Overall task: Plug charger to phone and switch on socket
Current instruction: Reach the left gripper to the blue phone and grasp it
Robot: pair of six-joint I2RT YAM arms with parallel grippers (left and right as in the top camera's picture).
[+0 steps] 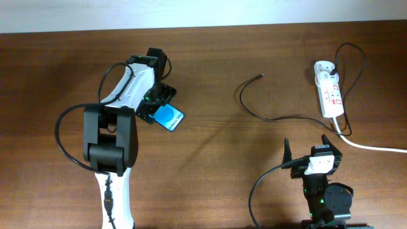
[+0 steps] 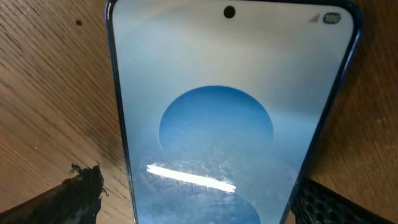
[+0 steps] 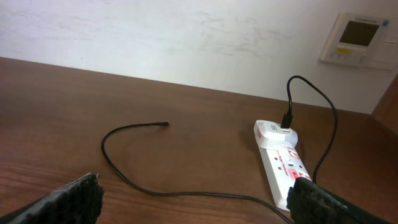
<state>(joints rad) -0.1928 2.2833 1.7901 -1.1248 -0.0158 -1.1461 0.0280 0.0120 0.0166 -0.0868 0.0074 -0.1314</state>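
On the table (image 1: 216, 146), phone (image 1: 169, 117) lies diagonally.

A dark brown wood-grain table (image 1: 210, 191) meets a plain white wall (image 3: 155, 37) bearing a small white wall-mounted control panel (image 3: 359, 38).

- The phone (image 2: 217, 112) shows a small battery badge reading "100" at the upper right of its screen in the left wrist view.
- The socket (image 3: 283, 163) carries red printed marks, too small to read.
- The wall panel (image 3: 356, 37), upper right of the right wrist view, has a display with nothing legible.
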